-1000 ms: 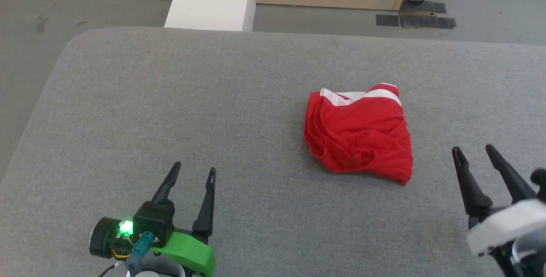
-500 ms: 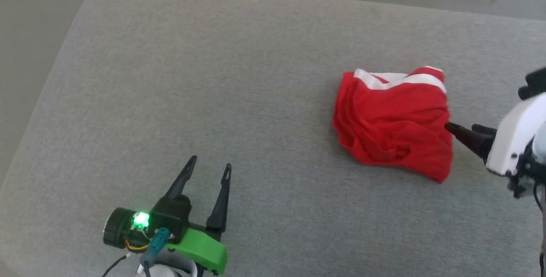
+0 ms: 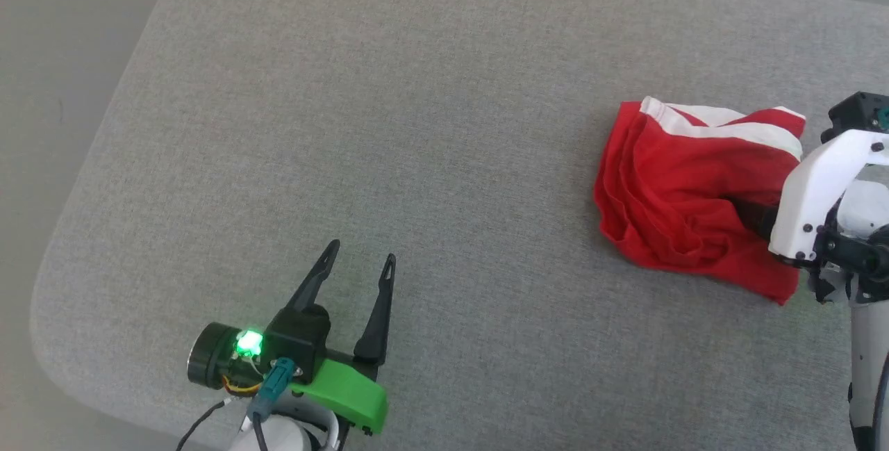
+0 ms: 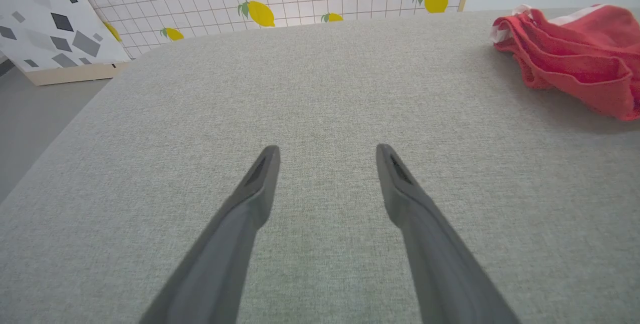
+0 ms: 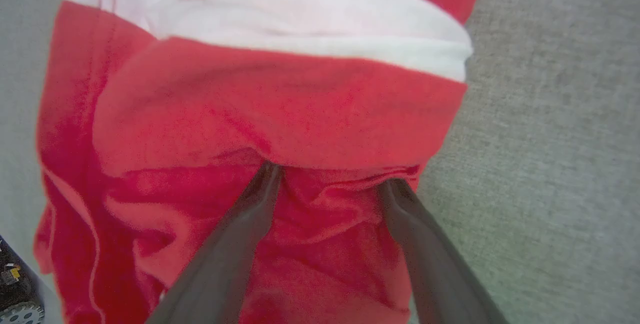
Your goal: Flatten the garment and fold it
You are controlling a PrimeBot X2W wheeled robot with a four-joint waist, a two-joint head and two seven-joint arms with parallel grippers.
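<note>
Head view puts the garment (image 3: 680, 208) in a crumpled heap at the desk's (image 3: 417, 124) 3 o'clock side, its white stripe at the 12 o'clock end and its long axis running roughly 11 to 5. The right tool (image 5: 330, 176) is far nearer. It sits at the heap's 4 o'clock edge, fingers spread wide, tips against a red fold, nothing pinched yet. The left tool (image 3: 362, 251) hovers released and empty over bare desk, the garment well apart at its 2 o'clock. I'd judge the first pull belongs to the right.
</note>
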